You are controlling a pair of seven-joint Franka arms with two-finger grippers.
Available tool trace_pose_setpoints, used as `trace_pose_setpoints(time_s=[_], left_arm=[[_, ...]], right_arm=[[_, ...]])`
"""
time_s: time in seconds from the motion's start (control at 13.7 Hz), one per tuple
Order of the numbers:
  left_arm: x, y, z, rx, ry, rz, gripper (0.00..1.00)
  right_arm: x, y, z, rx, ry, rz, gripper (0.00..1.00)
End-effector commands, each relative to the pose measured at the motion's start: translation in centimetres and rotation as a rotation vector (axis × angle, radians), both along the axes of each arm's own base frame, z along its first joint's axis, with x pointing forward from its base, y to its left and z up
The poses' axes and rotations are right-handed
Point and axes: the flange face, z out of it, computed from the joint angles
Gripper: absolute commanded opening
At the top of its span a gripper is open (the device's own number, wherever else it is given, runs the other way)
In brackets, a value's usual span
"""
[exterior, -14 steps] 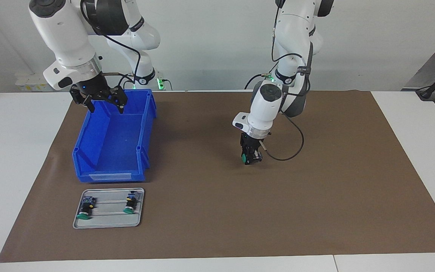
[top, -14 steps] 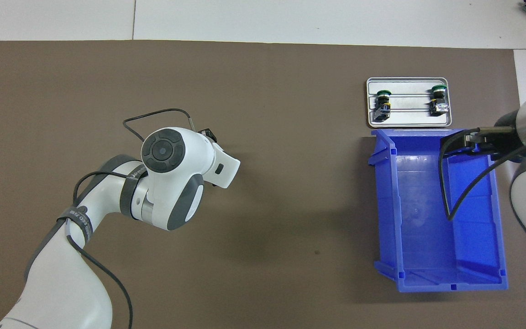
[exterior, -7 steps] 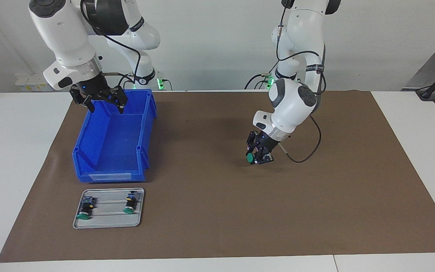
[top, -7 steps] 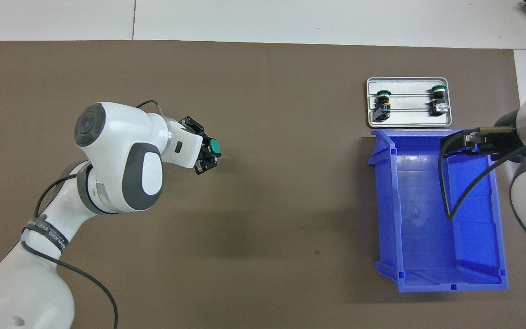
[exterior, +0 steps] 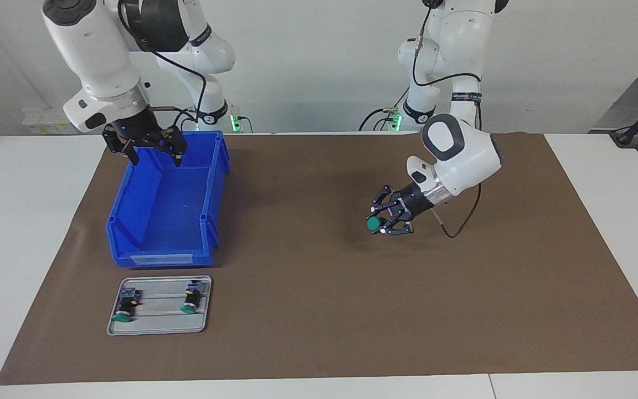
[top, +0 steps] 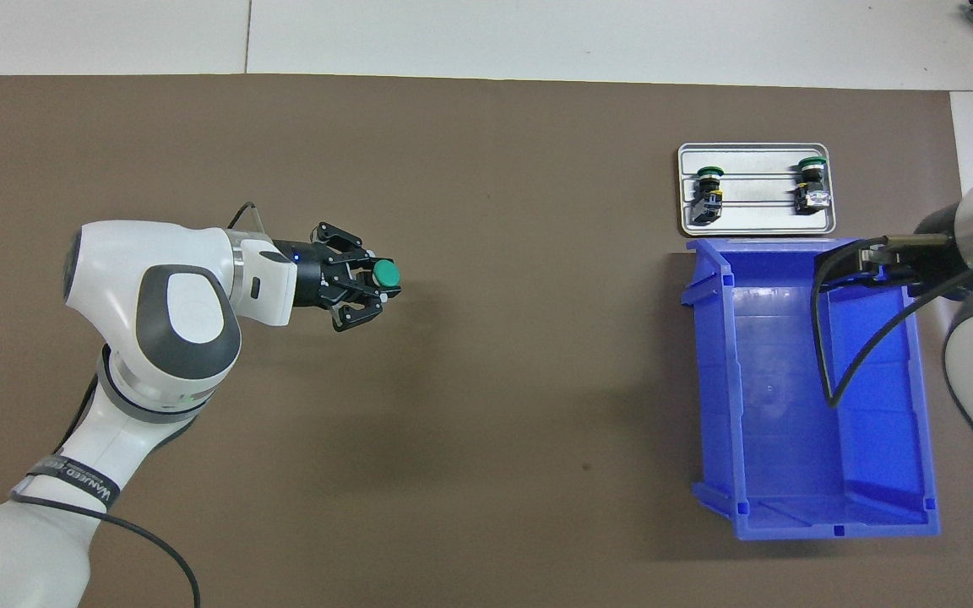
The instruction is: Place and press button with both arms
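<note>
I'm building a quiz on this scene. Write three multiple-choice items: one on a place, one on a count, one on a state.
1. Where is the grey tray?
A. beside the blue bin, farther from the robots
B. inside the bin
C. under the left claw

2. How many buttons lie on the tray?
A. one
B. two
C. four

3. What does the left claw hold?
A. nothing
B. a cable
C. a green-capped button

Key: 1 A, tray lies outside the bin's open end. 2 B, two green caps show. 3 C, its fingers close on the button above the mat.

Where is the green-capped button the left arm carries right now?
The button sits in the left gripper, raised over bare brown mat mid-table, well apart from the blue bin.
</note>
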Motion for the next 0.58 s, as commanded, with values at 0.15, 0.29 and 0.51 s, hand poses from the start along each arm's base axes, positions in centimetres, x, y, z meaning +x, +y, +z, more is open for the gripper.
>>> trace_pose_setpoints(time_s=[0.15,0.29,0.51], left_arm=[[-3.9,1.5,-2.7,-0.189,-0.081,0.060,0.20],[-4.6,1.9,-4.4,-0.245,-0.123,0.089,0.20],[-5.8,1.4,-5.8,-0.337,-0.138,0.094,0.11]], right_arm=[[-0.3,0.0,0.2,0.018,0.001,0.019,1.00],[-0.3,0.0,0.2,0.018,0.001,0.018,1.00],[-0.3,0.0,0.2,0.018,0.001,0.019,1.00]])
